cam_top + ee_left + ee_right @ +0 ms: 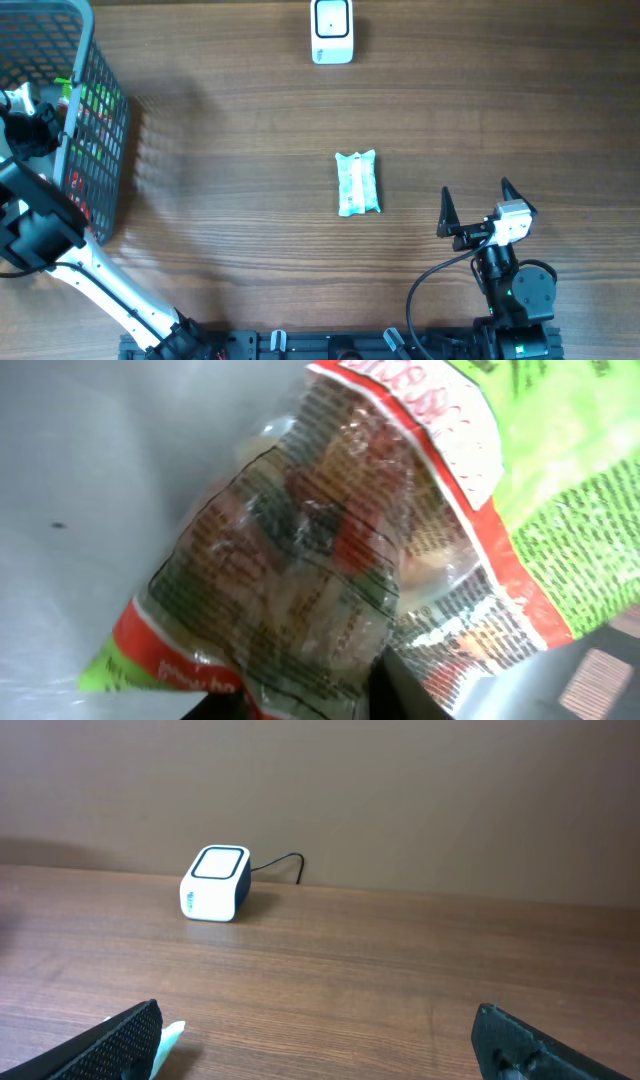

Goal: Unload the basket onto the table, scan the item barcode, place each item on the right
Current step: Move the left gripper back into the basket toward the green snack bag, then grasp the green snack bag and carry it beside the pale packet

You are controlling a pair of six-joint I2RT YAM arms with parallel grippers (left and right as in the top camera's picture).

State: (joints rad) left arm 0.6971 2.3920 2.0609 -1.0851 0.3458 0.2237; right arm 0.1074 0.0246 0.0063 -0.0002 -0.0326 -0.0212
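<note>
Overhead, nearest the arm bases, the right gripper (475, 190) is seen released, its jaws spread wide over bare wood with nothing between them. Just beyond it and to its left, a white and teal packet (357, 183) is laid flat near the middle of the table (230, 120), apart from both grippers. Farther on, at the far edge, the white scanner (332, 32) is set with its dark window facing up. A thin cable (280, 863) is seen behind it in the right wrist view. At the far left corner, the left gripper (40, 128) is held inside a mesh basket (100, 130). Its wrist view is filled by a clear packet with green and red printing (300, 560), pressed close to the camera, and two dark fingers are seen at the packet's lower edge. Whether this packet is clamped cannot be told.
</note>
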